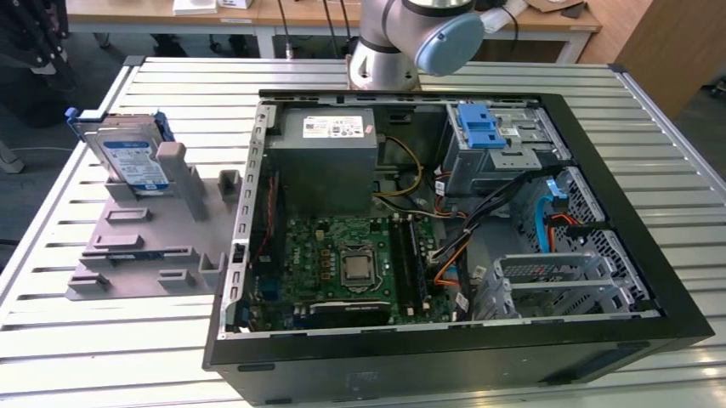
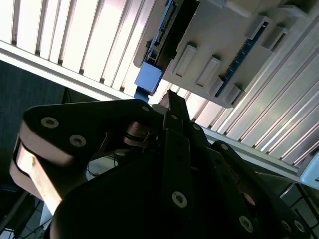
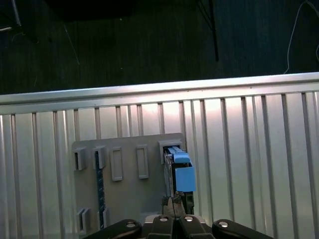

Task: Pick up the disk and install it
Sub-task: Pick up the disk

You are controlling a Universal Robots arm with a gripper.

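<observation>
Your gripper [image 2: 173, 99], a black linkage seen from behind, has its fingertips drawn together with nothing between them. Beyond the tips, the disk [image 2: 168, 30] stands on edge in a slot of the grey holder plate [image 2: 219, 25], with its blue bracket tab [image 2: 148, 77] turned toward the gripper. Raised rectangular slots line the plate beside the disk, and a thin blue strip [image 2: 243, 54] sits in one further along. The plate rests on the slatted metal table [image 2: 65, 35], near its edge. Dark floor [image 2: 30, 84] lies past that edge.

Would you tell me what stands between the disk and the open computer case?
The grey holder's upright posts, beside the disk, in the exterior view.
</observation>
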